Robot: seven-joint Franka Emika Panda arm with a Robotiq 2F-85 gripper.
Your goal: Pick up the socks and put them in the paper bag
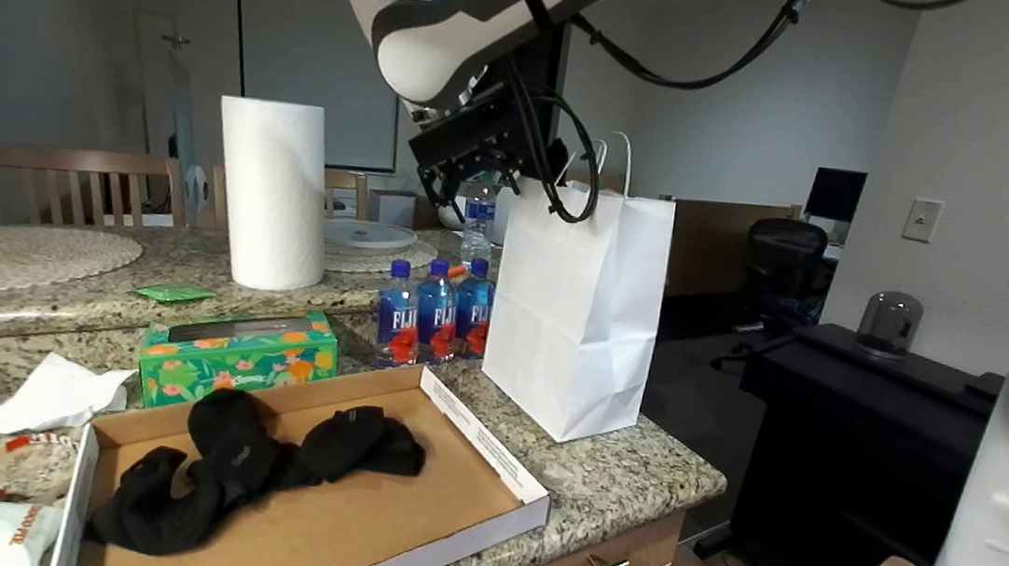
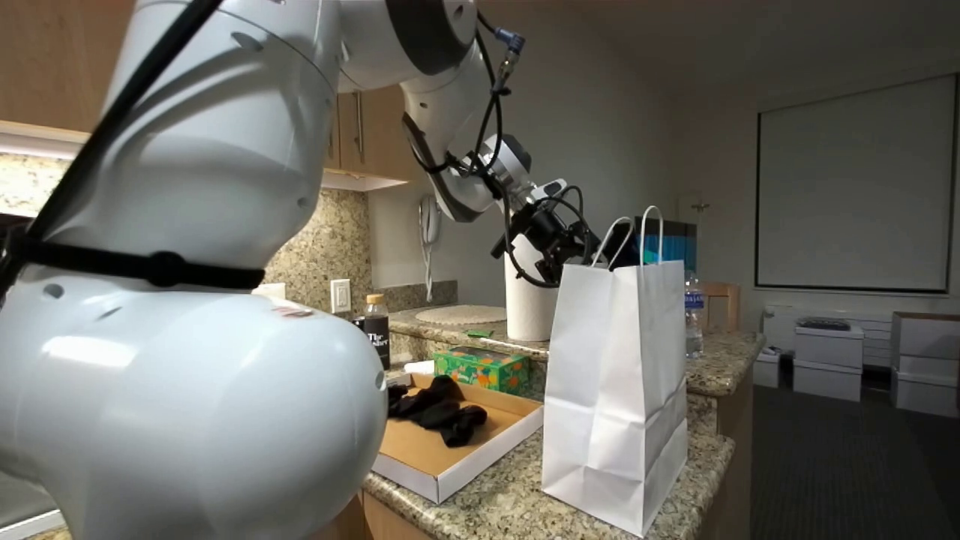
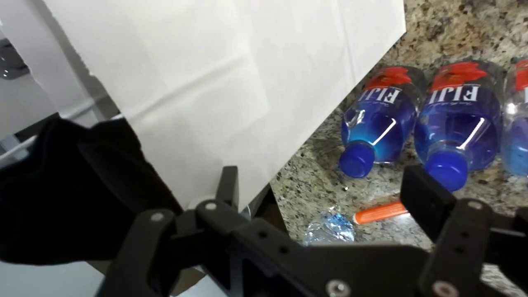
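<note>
Black socks (image 1: 241,471) lie bunched in a shallow cardboard tray (image 1: 403,535); they also show in an exterior view (image 2: 442,409). The white paper bag (image 1: 571,318) stands upright at the counter's end, also seen in an exterior view (image 2: 600,397) and the wrist view (image 3: 231,82). My gripper (image 1: 477,186) is tilted beside the bag's top, above the bottles. In the wrist view my gripper (image 3: 326,192) is open with nothing between its fingers. A black cloth (image 3: 74,194), seemingly a sock, is at the bag's top edge outside the left finger; what holds it is hidden.
Several water bottles (image 1: 437,313) stand against the bag's side. A green tissue box (image 1: 239,354) sits behind the tray. A paper towel roll (image 1: 275,193) stands on the raised ledge. An orange pen (image 3: 381,213) lies below the gripper. Bag handles (image 2: 651,232) stick up.
</note>
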